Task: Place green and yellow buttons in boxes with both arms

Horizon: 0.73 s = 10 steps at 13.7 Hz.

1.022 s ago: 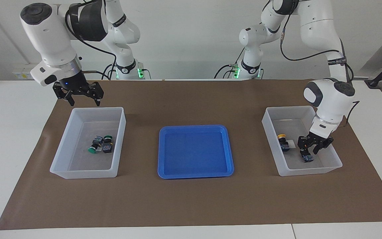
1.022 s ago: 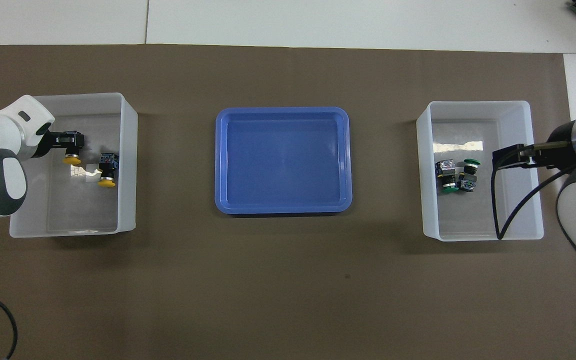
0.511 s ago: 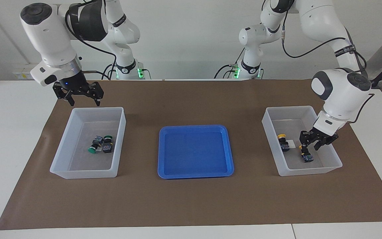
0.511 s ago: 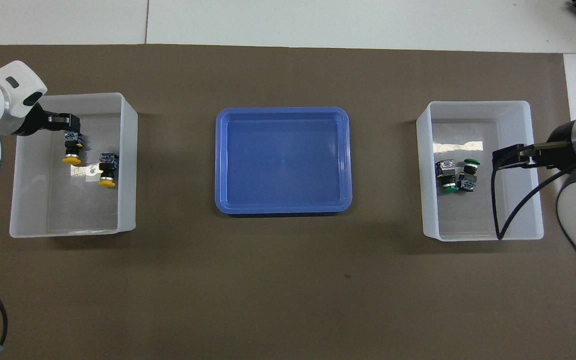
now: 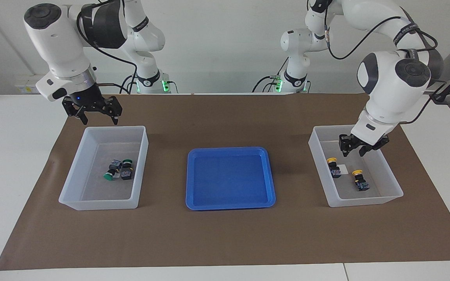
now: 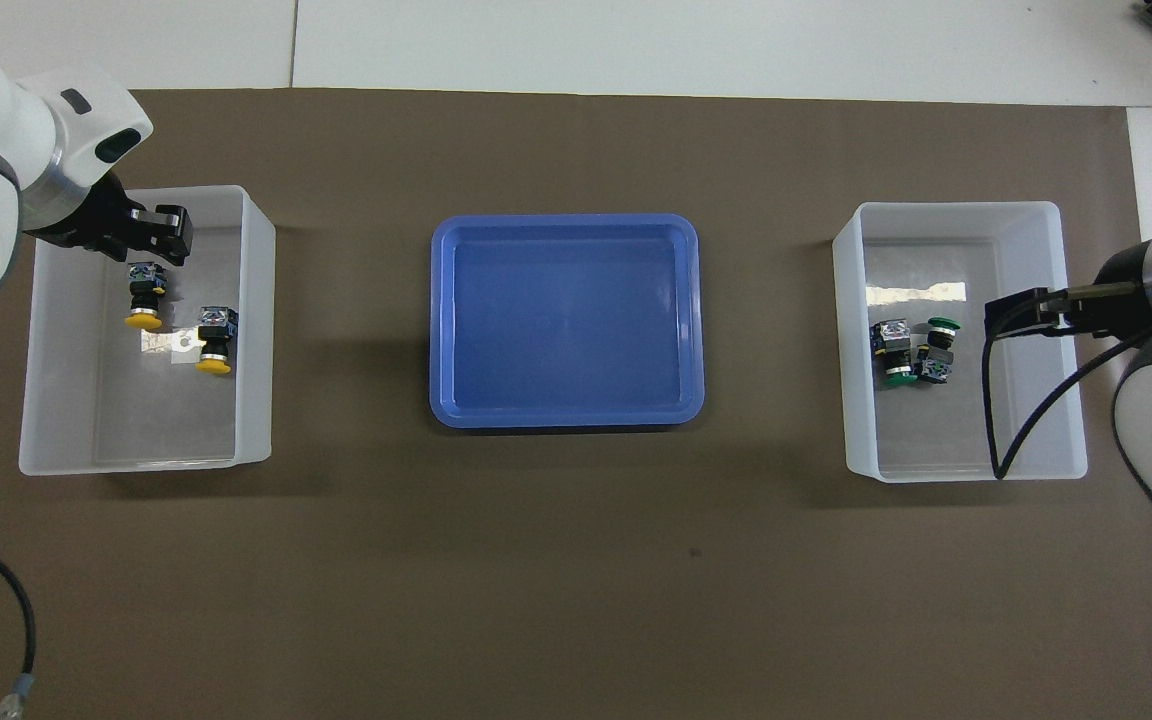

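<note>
Two yellow buttons (image 5: pixel 331 165) (image 5: pixel 360 182) lie apart on the floor of the box (image 5: pixel 365 199) toward the left arm's end of the table; from overhead they show as yellow buttons (image 6: pixel 144 301) (image 6: pixel 213 345) in that box (image 6: pixel 126 462). My left gripper (image 5: pixel 353 150) (image 6: pixel 162 232) hangs over this box, above the buttons, and holds nothing. Two green buttons (image 5: pixel 109 174) (image 5: pixel 126 168) lie side by side in the other box (image 5: pixel 92 203) (image 6: pixel 936 212). Over that box's outer side my right gripper (image 5: pixel 98 116) (image 6: pixel 1011 318) waits, open and holding nothing.
A shallow blue tray (image 5: pixel 231 177) (image 6: pixel 566 320) sits on the brown mat between the two boxes with nothing in it. A black cable (image 6: pixel 994 420) from the right arm loops over the box with the green buttons.
The left gripper let go of a yellow button on the box floor and rose up out of the box. The button stayed where it was set. The right arm has not moved.
</note>
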Motion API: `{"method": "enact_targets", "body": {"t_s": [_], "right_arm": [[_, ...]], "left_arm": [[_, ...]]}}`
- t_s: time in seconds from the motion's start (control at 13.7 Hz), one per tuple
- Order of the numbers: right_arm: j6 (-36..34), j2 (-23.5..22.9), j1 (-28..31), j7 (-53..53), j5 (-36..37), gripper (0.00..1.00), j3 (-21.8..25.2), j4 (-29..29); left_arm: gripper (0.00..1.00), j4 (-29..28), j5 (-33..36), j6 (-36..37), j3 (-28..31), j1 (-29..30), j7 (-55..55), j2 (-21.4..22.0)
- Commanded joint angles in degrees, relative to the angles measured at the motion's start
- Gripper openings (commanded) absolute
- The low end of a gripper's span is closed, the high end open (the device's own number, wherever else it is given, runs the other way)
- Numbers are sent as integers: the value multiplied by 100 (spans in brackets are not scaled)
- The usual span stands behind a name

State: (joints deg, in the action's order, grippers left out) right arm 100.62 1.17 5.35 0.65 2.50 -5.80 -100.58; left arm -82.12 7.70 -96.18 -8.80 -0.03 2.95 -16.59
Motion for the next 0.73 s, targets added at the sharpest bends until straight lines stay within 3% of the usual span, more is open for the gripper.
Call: {"method": "enact_targets", "body": {"t_s": [0.0, 0.44, 0.66], "right_arm": [[-104, 33, 28, 23, -127, 100, -26, 30], [-104, 33, 28, 23, -127, 100, -26, 30], [-95, 33, 28, 23, -127, 100, -26, 30]], "left_arm": [[51, 206, 48, 512, 18, -41, 74, 110], [50, 145, -278, 1137, 18, 12, 21, 997], [53, -503, -286, 1112, 45, 21, 12, 1437]]}}
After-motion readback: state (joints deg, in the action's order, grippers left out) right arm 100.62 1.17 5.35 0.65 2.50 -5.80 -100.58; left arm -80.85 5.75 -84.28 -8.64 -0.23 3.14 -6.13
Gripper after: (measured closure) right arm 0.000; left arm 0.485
